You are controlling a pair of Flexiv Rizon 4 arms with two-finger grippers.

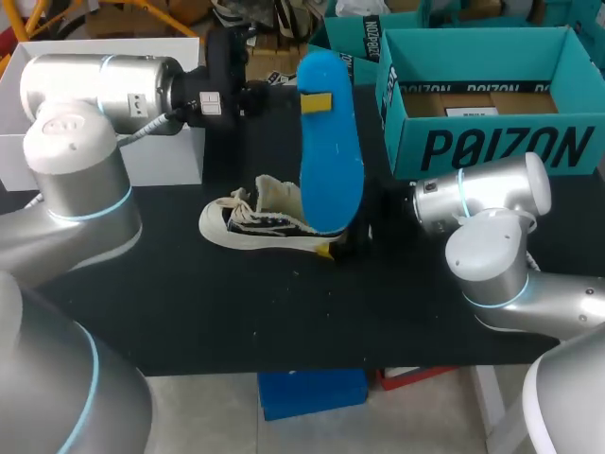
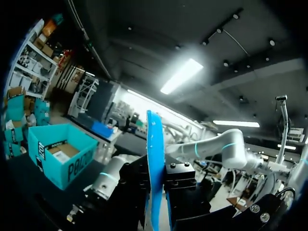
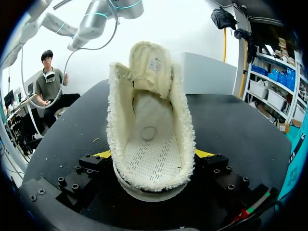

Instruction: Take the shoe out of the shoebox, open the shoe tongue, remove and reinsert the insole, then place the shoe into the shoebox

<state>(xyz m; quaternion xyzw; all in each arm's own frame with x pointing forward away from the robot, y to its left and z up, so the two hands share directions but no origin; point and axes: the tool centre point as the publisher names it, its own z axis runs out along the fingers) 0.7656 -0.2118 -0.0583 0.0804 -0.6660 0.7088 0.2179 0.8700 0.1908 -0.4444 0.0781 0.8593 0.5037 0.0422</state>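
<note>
Left tool clamps blue insole upright above sneaker; right tool grips its heel on tabletop. You should tip insole toe-first into opening, keep heel pinned, tongue folded back.

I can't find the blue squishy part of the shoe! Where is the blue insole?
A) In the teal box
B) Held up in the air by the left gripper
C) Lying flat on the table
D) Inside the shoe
B: the blue insole stands upright, pinched in the left gripper, above the shoe, which looks empty inside in the right wrist view.
</note>
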